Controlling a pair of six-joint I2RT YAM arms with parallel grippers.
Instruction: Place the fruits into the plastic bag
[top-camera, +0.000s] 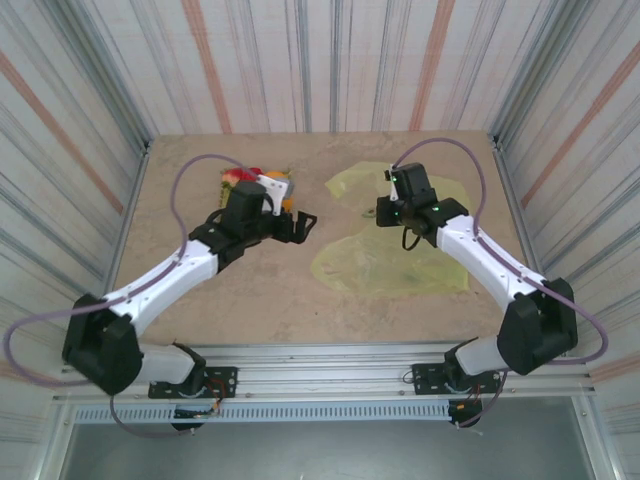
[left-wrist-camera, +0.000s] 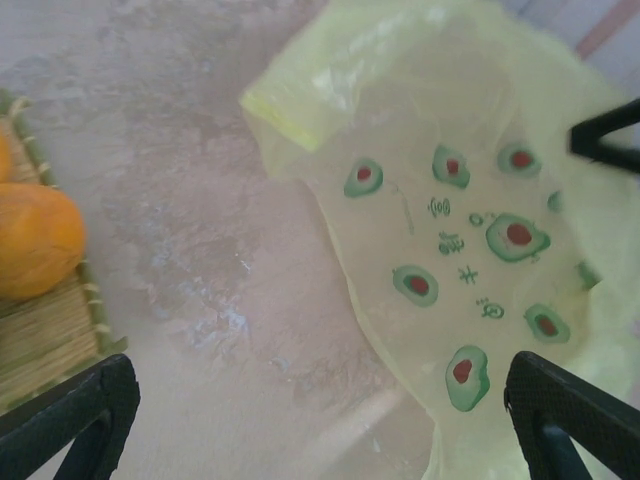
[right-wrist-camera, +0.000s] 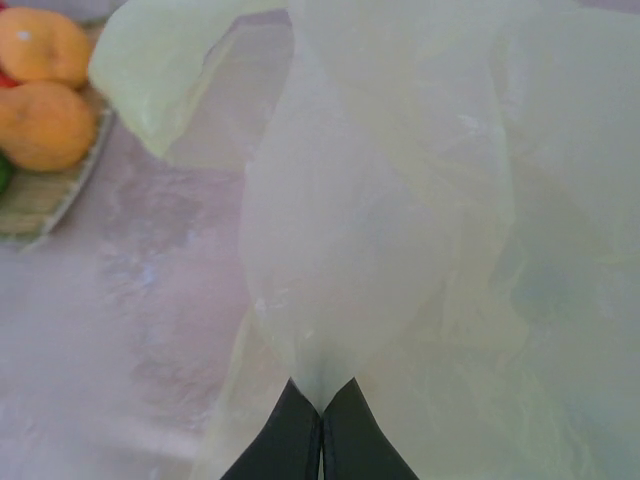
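The step in hand looks like getting the plastic bag open, before any fruit is moved. The right jaws are pressed together, black fingertips touching, with a pinch of the bag's thin pale film caught between them and rising in a tented fold just beyond the tips. The left jaws stand wide and hold nothing. Their dark fingertips frame bare counter, with the bag's printed side ahead and to their right and the woven mat at their left. The fruits sit on that mat, beside the left jaws and well apart from the right jaws; the bag looks flat and empty. By my reading, the next move calls for the right jaws to lift the pinched layer so the mouth gapes, while the left jaws take the opposite layer or go to the mat for a fruit. So slight a pinch of thin film could slide out. The left wrist view shows the green-and-red printed spots, which the right wrist view does not. The right wrist view shows the grip itself and two orange fruits far left of its jaws. The overhead view gives both arms' layout, but the pinch is too small to read there.
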